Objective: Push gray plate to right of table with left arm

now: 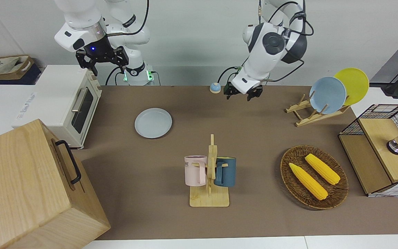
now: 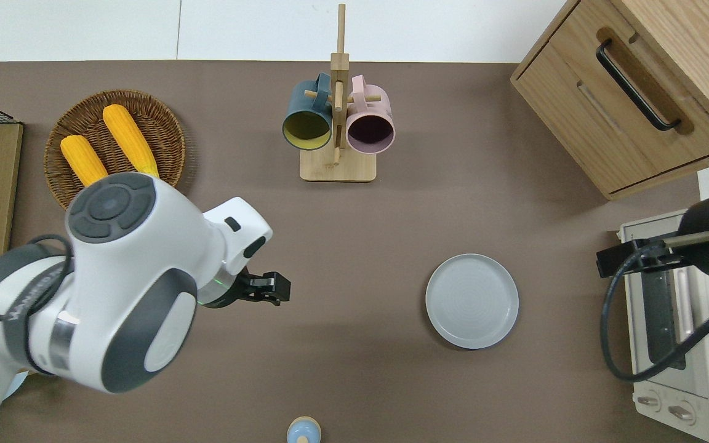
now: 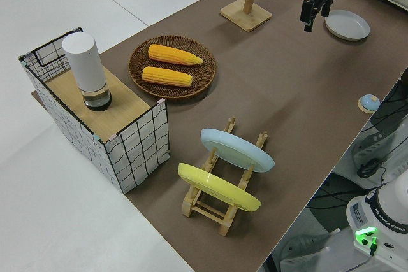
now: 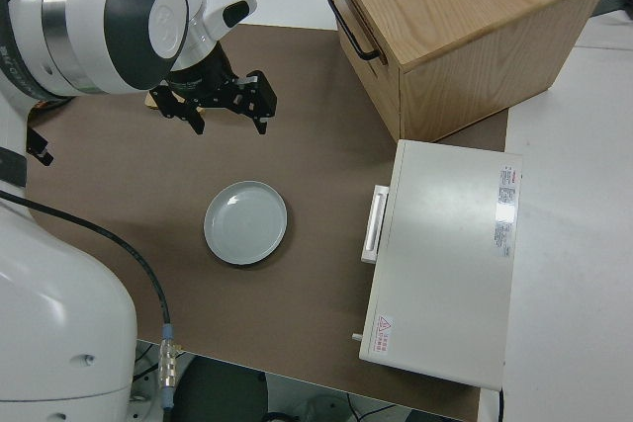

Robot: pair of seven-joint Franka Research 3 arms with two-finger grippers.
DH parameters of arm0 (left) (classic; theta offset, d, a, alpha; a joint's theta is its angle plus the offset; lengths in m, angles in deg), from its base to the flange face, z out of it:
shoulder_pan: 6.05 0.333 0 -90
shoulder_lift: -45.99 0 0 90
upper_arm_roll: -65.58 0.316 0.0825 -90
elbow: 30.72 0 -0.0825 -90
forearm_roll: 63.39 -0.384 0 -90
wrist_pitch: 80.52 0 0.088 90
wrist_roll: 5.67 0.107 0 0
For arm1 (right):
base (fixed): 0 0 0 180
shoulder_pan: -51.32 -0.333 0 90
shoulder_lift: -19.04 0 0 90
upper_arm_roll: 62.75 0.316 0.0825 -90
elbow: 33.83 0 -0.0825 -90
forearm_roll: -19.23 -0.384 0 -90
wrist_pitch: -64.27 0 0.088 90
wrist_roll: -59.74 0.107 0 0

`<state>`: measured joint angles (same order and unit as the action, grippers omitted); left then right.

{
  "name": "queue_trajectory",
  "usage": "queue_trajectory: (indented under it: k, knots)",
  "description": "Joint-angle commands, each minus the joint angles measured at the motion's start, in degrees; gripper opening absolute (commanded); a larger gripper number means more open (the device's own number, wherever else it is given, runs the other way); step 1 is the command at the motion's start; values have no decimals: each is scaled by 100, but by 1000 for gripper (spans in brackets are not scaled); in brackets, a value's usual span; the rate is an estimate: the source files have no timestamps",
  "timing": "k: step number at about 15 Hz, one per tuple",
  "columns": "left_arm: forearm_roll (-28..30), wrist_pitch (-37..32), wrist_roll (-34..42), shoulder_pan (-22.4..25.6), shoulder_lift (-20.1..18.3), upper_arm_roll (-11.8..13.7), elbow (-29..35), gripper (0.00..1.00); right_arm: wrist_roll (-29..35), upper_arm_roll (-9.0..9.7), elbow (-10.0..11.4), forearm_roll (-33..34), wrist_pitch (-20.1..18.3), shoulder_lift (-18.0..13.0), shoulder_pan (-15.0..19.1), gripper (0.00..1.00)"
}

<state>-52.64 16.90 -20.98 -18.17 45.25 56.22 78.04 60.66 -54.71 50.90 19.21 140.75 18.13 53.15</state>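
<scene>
The gray plate (image 1: 153, 123) lies flat on the brown table (image 1: 254, 138), toward the right arm's end, near the toaster oven. It also shows in the overhead view (image 2: 472, 301), the left side view (image 3: 347, 25) and the right side view (image 4: 245, 222). My left gripper (image 1: 241, 95) is up in the air and holds nothing. In the overhead view the left gripper (image 2: 271, 289) is over bare table, well apart from the plate, toward the left arm's end. It also shows in the left side view (image 3: 312, 11). My right gripper (image 1: 100, 60) is parked.
A white toaster oven (image 1: 64, 100) and a wooden drawer cabinet (image 1: 29, 186) stand at the right arm's end. A mug rack (image 1: 209, 176) stands mid-table. A corn basket (image 1: 288, 155), a dish rack with blue and yellow plates (image 1: 327, 95) and a wire crate (image 1: 382, 148) fill the left arm's end.
</scene>
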Motion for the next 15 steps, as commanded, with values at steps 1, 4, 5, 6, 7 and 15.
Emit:
queue_trajectory:
  k: [1,4,5,6,7,15]
  knots:
    - [-178,-425,467,464,-479,-13,120,995,66,92,-53,-25,-89,-14,107,983]
    - [-424,-663,844,632,-707,214,84,995,75,92,-53,-25,-89,-14,107,983]
    - [-538,-733,985,632,-760,328,58,995,75,92,-53,-25,-89,-14,107,983]
    - [-669,-838,1091,632,-796,442,14,995,75,92,-53,-25,-89,-14,107,983]
    - [-793,-900,1179,632,-805,531,-4,995,66,92,-53,-25,-89,-14,107,983]
    - [-1066,-1093,1470,632,-1016,1146,-362,995,75,92,-53,-25,-89,-14,115,983]
